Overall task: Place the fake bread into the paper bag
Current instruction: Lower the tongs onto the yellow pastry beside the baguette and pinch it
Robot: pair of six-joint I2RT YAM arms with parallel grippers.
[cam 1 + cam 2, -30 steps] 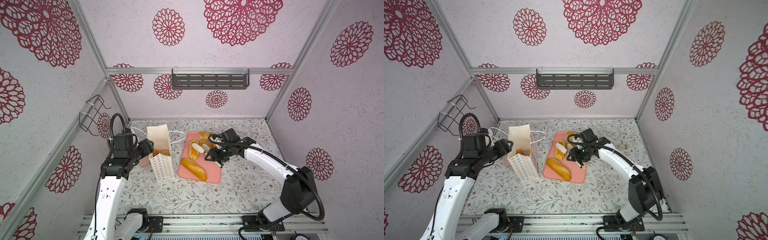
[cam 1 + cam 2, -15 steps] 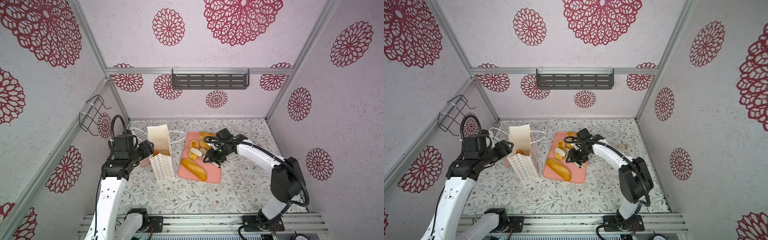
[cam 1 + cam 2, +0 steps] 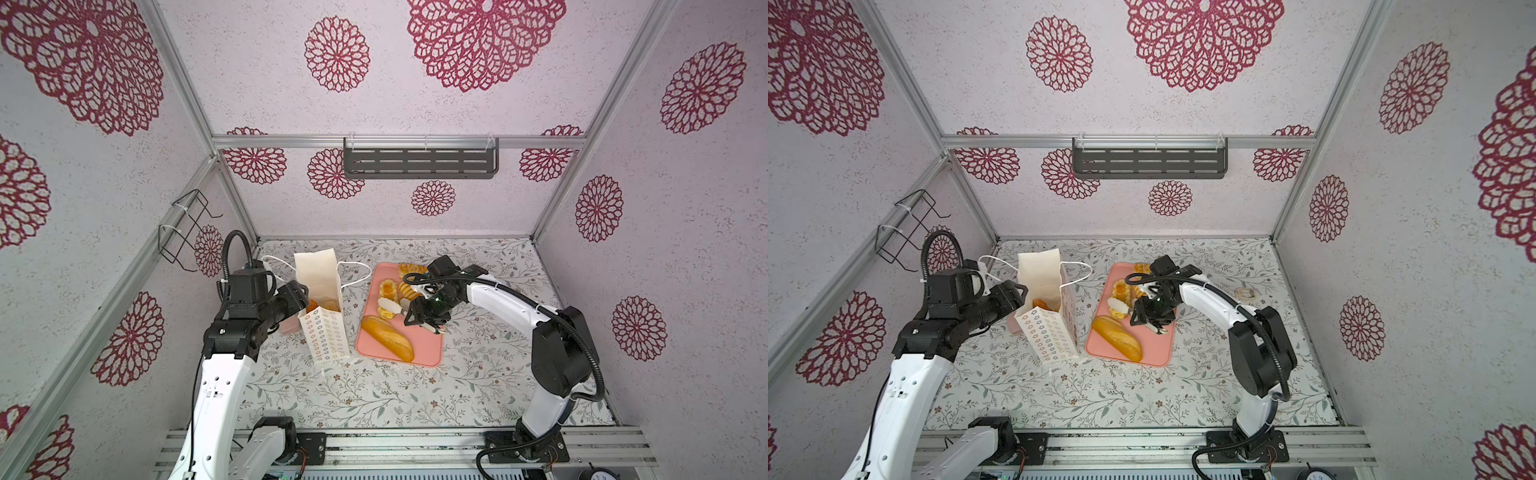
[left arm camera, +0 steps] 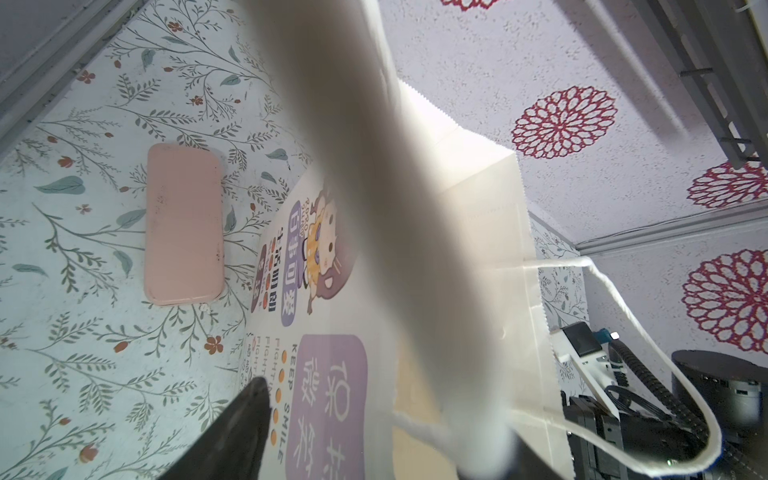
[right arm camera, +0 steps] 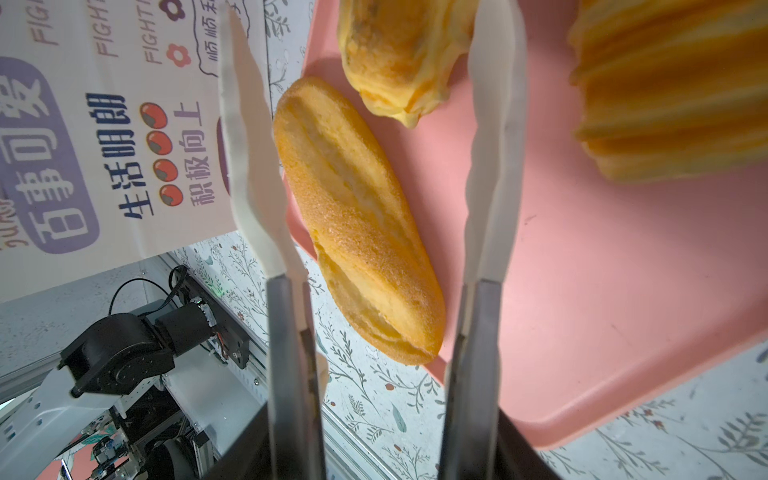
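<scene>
**Right gripper open over the tray, next bread not yet picked**

A table under a leaf-printed cloth (image 3: 374, 395) was enclosed by pale walls stamped with red rosettes. In both top views a paper bag (image 3: 318, 274) (image 3: 1040, 270) was seen standing upright near the middle. A pink tray (image 3: 424, 345) lay just beside it at 3 o'clock. A golden piece of bread (image 3: 328, 305) was visible inside the bag, so part of the job was judged done. On the tray a long loaf (image 3: 387, 338) lay toward 7 o'clock. Smaller breads (image 3: 397, 289) were gathered toward 11 o'clock.

The right gripper (image 3: 414, 318) was held low over the tray, pointing roughly toward 9 o'clock. In the right wrist view its jaws were spread apart with nothing between them. The long loaf (image 5: 357, 224) was framed beyond the gap.

The left gripper (image 3: 304, 296) was set against the bag's rim at 9 o'clock. One pale finger (image 4: 415, 249) was blurred across the left wrist view. Whether the paper was pinched could not be told.

The step in hand was judged to be the pick of the next bread. For that, the open jaws would have to be lowered astride a piece, closed across its narrow width and lifted clear of the tray. The piece would then be carried toward 9 o'clock and released above the bag's mouth. The long loaf would best be fed in end first, since the light bag might be tipped by a knock.
</scene>
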